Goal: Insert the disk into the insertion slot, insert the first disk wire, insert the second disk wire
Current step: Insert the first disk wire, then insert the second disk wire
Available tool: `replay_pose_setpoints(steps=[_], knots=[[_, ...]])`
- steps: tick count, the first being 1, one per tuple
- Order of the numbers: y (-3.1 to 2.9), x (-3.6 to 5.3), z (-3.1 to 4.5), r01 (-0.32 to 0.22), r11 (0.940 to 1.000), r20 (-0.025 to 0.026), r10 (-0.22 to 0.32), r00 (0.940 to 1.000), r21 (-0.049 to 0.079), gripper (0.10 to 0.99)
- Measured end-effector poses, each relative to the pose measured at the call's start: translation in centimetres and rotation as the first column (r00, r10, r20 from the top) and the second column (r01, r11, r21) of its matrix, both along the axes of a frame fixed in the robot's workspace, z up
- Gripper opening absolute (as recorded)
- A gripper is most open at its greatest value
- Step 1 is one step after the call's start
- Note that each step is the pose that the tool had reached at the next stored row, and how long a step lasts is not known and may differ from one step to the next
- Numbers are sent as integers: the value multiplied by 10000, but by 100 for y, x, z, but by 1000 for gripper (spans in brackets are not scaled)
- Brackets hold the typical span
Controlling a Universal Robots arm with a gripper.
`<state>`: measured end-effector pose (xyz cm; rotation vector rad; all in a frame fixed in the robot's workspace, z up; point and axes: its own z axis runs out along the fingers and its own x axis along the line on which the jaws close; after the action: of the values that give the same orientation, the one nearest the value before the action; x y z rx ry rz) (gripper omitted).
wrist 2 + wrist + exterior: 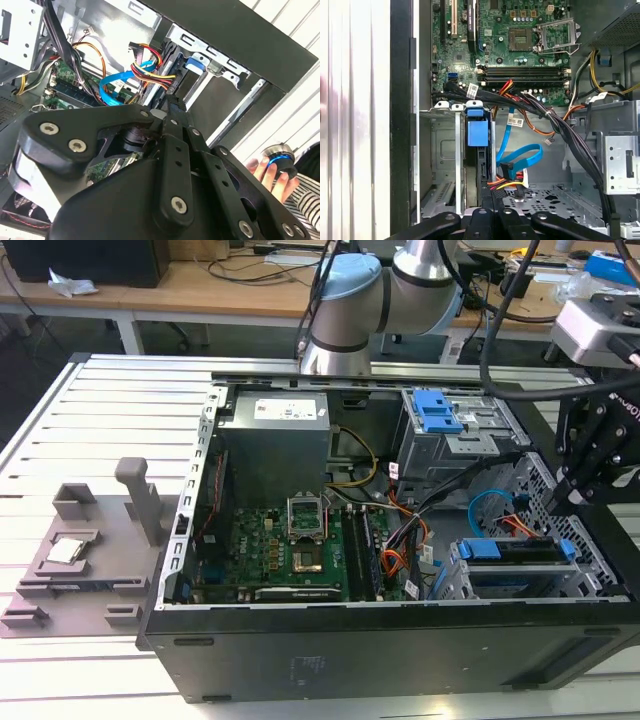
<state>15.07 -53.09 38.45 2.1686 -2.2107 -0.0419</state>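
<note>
We see the disk [512,552] seated in the insertion slot [452,578], at the near right corner of the open computer case [330,640] on the exterior view's right, with its blue carrier bracket [477,133] flush with the cage mouth. Just beside its far edge hang the blue data cable [522,156] and the red, yellow and black power wire [506,184]. The gripper [556,502] stands over that spot with its fingers pressed together. The power wire's plug sits right at their tips, but they are not holding it. The risk we see is misalignment: a plug tilted in the grip could jam against the disk's socket and bend. The wires are also crowded, so the blue cable could get trapped under the plug, or the taut bundle could twist it off line. Downward force might shift the disk in its slot. A person's hand [272,175] rests near the case's outer side.
</note>
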Motion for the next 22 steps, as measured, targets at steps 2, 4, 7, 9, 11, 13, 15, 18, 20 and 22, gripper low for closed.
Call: replay_pose_setpoints(steps=[2,4,7,9,11,13,15,18,20,22], knots=[[0,0,18,0,10000,-1,0,10000,3,106],[0,0,20,0,10000,0,0,10000,1,106],[0,0,21,0,10000,0,0,10000,1,106],[0,0,22,0,10000,-1,0,10000,0,106],[0,0,22,0,10000,0,0,10000,0,106],[0,0,23,0,10000,0,0,10000,0,106],[0,0,24,0,10000,0,0,10000,0,106],[0,0,25,0,10000,0,0,10000,0,235],[0,0,26,0,10000,0,0,10000,0,361],[0,0,27,0,10000,0,0,10000,-5,361]])
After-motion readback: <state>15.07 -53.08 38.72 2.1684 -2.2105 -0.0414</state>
